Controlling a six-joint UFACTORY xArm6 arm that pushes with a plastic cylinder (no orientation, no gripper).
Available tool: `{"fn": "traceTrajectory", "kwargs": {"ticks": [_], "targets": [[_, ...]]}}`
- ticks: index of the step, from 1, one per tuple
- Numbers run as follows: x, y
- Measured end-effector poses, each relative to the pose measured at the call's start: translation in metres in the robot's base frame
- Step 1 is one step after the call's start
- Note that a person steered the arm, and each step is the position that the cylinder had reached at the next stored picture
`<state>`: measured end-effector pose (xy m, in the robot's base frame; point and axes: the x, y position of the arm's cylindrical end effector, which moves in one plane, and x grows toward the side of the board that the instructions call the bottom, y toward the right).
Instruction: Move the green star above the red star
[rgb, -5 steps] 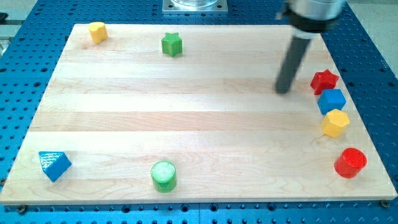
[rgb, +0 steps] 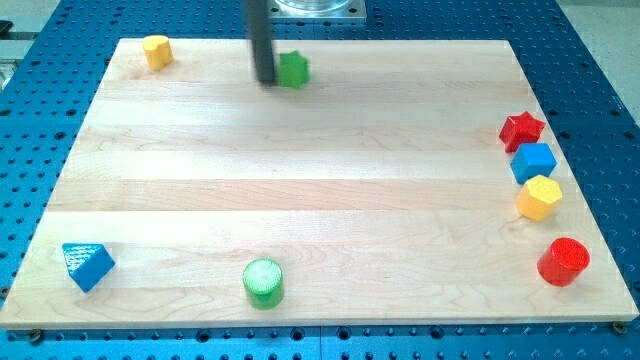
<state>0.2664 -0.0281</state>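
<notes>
The green star (rgb: 294, 69) lies near the view's top, left of centre on the wooden board. My tip (rgb: 266, 80) is right against its left side, touching or nearly so. The red star (rgb: 521, 130) sits far off at the view's right edge, at the head of a column of blocks.
Below the red star are a blue cube (rgb: 533, 162), a yellow hexagon block (rgb: 540, 197) and a red cylinder (rgb: 564, 262). A yellow block (rgb: 156, 50) is at the top left, a blue triangular block (rgb: 87, 265) at the bottom left, a green cylinder (rgb: 263, 282) at the bottom.
My tip has swept from beside the red star at the right across to the green star's left side. The green star has shifted slightly to the right.
</notes>
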Motion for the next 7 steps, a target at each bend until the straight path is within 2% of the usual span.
{"fn": "traceTrajectory", "kwargs": {"ticks": [1, 2, 4, 5, 6, 7], "targets": [[-0.007, 0.060], [-0.019, 0.053], [-0.015, 0.236], [0.028, 0.268], [0.037, 0.250], [0.021, 0.207]]}}
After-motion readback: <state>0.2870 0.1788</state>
